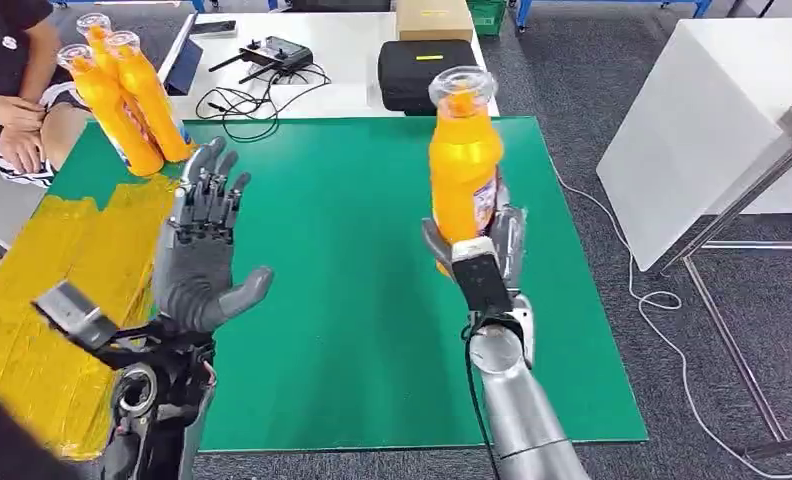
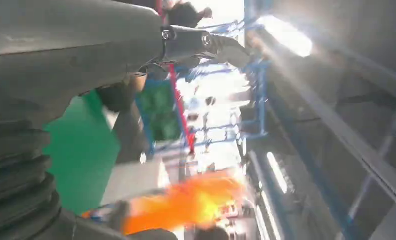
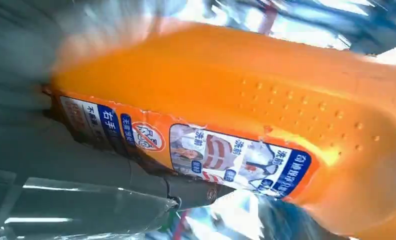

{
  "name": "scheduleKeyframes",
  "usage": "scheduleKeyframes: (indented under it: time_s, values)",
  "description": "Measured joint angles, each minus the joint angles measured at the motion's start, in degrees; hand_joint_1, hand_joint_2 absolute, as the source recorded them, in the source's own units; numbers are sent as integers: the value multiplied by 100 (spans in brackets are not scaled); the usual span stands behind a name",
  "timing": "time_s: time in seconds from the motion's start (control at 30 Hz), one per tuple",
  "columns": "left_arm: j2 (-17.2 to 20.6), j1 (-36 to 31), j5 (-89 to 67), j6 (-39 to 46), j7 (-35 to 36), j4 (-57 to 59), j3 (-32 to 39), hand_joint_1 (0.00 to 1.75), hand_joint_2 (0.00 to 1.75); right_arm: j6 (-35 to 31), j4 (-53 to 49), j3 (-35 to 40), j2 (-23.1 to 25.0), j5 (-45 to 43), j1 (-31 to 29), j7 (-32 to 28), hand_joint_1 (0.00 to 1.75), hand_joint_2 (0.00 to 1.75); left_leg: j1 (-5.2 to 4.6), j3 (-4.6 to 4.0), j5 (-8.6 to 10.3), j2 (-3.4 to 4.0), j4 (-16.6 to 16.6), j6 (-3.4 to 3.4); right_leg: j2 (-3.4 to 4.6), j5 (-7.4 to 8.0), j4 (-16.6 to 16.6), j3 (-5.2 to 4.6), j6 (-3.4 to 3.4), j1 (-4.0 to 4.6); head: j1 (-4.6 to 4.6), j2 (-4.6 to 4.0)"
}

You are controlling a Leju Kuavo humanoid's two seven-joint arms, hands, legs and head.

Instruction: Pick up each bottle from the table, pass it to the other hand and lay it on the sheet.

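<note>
A: Starting at the far left, what is there?

B: A seated person (image 1: 12, 90) at the table's corner, hands on their lap. Just beside them, 3 orange bottles (image 1: 127, 95) stand bunched together, leaning a little, at the far left corner of the green mat (image 1: 352, 300). Nearer the robot, the yellow sheet (image 1: 42, 300) covers the left side of the table, wrinkled and taped.

A: And the left hand?

B: The left hand (image 1: 204, 250) is raised above the seam between sheet and mat, palm up, fingers spread apart and thumb out to the side. It grasps nothing.

A: What is in the middle?

B: Bare green mat. Behind it, on a white table (image 1: 352, 45), lie a controller with black cables (image 1: 272, 55), a black case (image 1: 422, 70) and a cardboard box (image 1: 434, 18).

A: Then the right side?

B: The right hand (image 1: 477, 245) grips 1 orange bottle (image 1: 464, 150) around its lower part, holding it upright above the mat, clear cap on top. The right wrist view shows that bottle's label (image 3: 196, 150) close up, printed in blue and white, with grey fingers lying along it.

A: Farther right?

B: A white table (image 1: 702, 130) on metal legs and a white cable (image 1: 652, 300) trailing over the grey floor.
</note>
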Motion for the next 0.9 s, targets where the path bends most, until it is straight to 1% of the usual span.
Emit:
scheduleKeyframes:
  time_s: [0.1,0.2,0.37,0.5,0.6,0.63,0.73,0.9]
  values:
    - [13,-206,202,19,24,569,-104,0,175,-77,-460,92,22,-143,171,-175,175,175,1,1,0,4,0,0,3,0,1,-2,0,1,0,0]
    - [20,-336,379,87,31,978,-179,0,175,-71,-683,290,29,-171,255,-235,175,175,4,0,0,5,-1,0,3,0,2,-3,0,2,-2,0]
    - [26,-452,548,144,92,1407,-282,0,175,-51,-775,735,53,-108,299,-193,175,175,5,-1,1,5,-1,-1,3,0,2,-3,0,3,-2,0]
    - [31,-480,574,166,105,1549,-297,0,175,-19,-790,907,53,-75,312,-176,175,175,5,-3,1,4,-1,-1,2,0,3,-3,0,2,-2,0]
    - [42,-492,614,186,116,1623,-317,0,175,199,-788,1076,53,89,308,-49,175,175,4,-6,1,4,-1,-1,3,0,3,-3,0,2,0,0]
    - [46,-492,633,219,118,1649,-328,0,175,358,-769,1244,53,262,292,91,175,175,4,-7,1,4,-1,-1,3,0,3,-4,0,2,0,0]
    - [50,-491,649,234,118,1682,-347,0,175,568,-556,1607,66,675,172,384,175,175,5,-8,1,4,-1,-1,2,0,2,-7,0,2,-2,0]
    - [55,-487,646,208,114,1695,-365,0,175,587,-128,1967,99,891,11,541,175,175,6,-11,3,1,-1,-1,0,0,3,-8,0,3,-2,0]
